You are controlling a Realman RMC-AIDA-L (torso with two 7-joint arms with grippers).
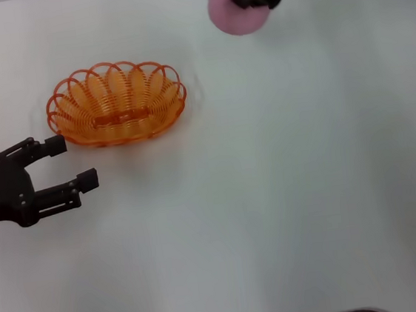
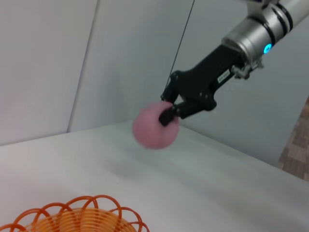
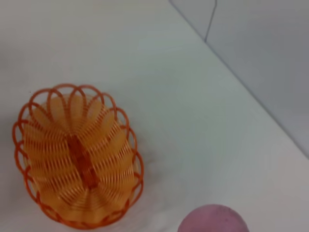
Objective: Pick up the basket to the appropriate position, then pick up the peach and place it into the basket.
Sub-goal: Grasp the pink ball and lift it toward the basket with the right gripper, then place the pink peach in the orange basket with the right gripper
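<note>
while the right gripper (image 1: pixel 245 1) stays out of it, clamped on the smooth pale-pink peach (image 1: pixel 233 8) at the head view's top edge, the ribbed orange basket (image 1: pixel 117 102) lies well down and left, long axis across the frame. nearer it, the left gripper (image 1: pixel 71 164) hangs with fingers apart at left above the white table (image 1: pixel 286 192).

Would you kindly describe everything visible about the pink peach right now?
The round, pale-pink, matte-looking peach is held by the right pincer, whose black fingers clamp its upper side. In the left wrist view it hangs clear above the white table, touching nothing else. It sits apart from the oval orange ribbed plastic basket, toward the robot's right and farther from the robot. No stem or leaf shows.
</note>
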